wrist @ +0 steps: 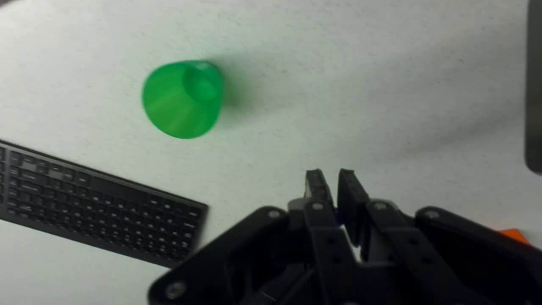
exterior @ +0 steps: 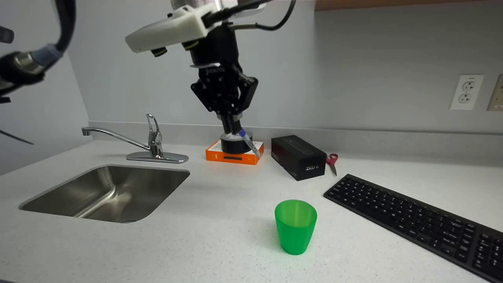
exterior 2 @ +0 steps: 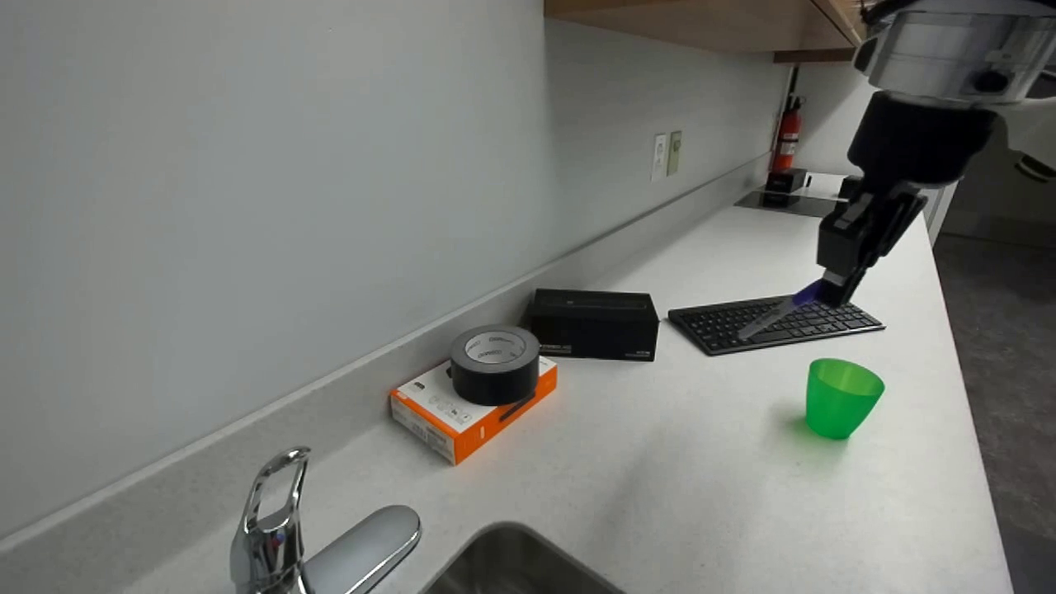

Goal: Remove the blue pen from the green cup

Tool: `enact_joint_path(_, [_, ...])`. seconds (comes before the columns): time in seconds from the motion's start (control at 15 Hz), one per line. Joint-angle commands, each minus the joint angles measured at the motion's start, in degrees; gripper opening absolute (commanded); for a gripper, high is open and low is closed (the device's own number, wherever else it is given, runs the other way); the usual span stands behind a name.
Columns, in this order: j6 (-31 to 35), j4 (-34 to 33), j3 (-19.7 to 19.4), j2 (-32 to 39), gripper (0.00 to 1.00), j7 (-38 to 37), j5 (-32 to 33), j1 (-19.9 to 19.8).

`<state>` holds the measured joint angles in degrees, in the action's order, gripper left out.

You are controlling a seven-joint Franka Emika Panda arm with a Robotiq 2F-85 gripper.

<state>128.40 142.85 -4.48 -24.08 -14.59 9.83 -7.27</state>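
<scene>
The green cup (exterior: pixel 295 228) stands upright on the counter, with no pen showing in it. It also shows in an exterior view (exterior 2: pixel 841 399) and in the wrist view (wrist: pixel 184 99). My gripper (exterior: pixel 232 127) is shut on the blue pen (exterior: pixel 250 143) and holds it in the air, tilted, its clear end pointing down and away. In an exterior view the gripper (exterior 2: pixel 835 285) and pen (exterior 2: pixel 780 313) are above and behind the cup, apart from it. In the wrist view the fingertips (wrist: pixel 330 176) are slightly apart, with a bit of blue between them; the rest of the pen is hidden.
A black keyboard (exterior: pixel 416 220) lies beside the cup. A black box (exterior: pixel 298 157), red scissors (exterior: pixel 332 160) and an orange-white box (exterior 2: pixel 474 412) with a tape roll (exterior 2: pixel 495 367) on it stand near the wall. A sink (exterior: pixel 114 192) with a faucet (exterior: pixel 154 137) is set in the counter.
</scene>
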Motion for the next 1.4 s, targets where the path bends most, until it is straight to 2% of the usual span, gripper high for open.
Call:
enact_joint_path(0.0, [14.96,1.04,3.22,8.32,0.03,-4.19,-7.07,2.93])
enact_joint_path(0.2, [27.27,0.63,6.22,17.38,0.03,-7.28,-7.15,3.15])
enact_joint_path(0.4, [33.71,-1.01,6.90,25.15,0.03,-9.45,-5.55,3.34])
enact_joint_path(0.6, [34.48,-3.13,5.58,30.42,0.03,-8.38,-6.78,4.73])
enact_joint_path(0.8, [32.06,-4.97,4.55,32.59,0.03,-7.28,-7.46,5.65])
enact_joint_path(0.87, [30.86,-5.53,4.37,32.91,0.38,-6.68,-7.78,5.81])
enact_joint_path(0.93, [30.18,-5.85,4.15,33.10,0.39,-6.48,-7.80,5.97])
enact_joint_path(1.0, [29.39,-6.22,4.03,33.22,0.45,-6.04,-8.04,6.03])
enact_joint_path(1.33, [25.63,-7.76,3.67,32.92,0.83,-5.45,-8.33,6.05])
